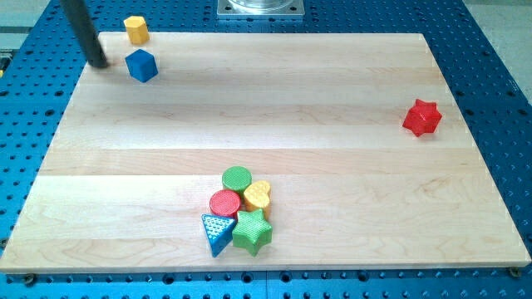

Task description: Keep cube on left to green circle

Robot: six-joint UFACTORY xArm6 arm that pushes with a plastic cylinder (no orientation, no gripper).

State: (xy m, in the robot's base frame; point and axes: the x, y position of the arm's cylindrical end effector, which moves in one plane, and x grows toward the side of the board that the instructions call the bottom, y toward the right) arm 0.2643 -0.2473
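Observation:
A blue cube [142, 65] sits near the board's top left corner. A green circle [237, 178] lies at the bottom centre, at the top of a cluster of blocks. My tip [99, 62] is at the top left, just left of the blue cube with a small gap between them. The rod rises from the tip up and to the left out of view.
A yellow block [136, 30] sits at the top edge above the blue cube. A red circle [224, 203], yellow heart [258, 195], green star [252, 232] and blue triangle [217, 232] crowd below the green circle. A red star [422, 117] lies at the right.

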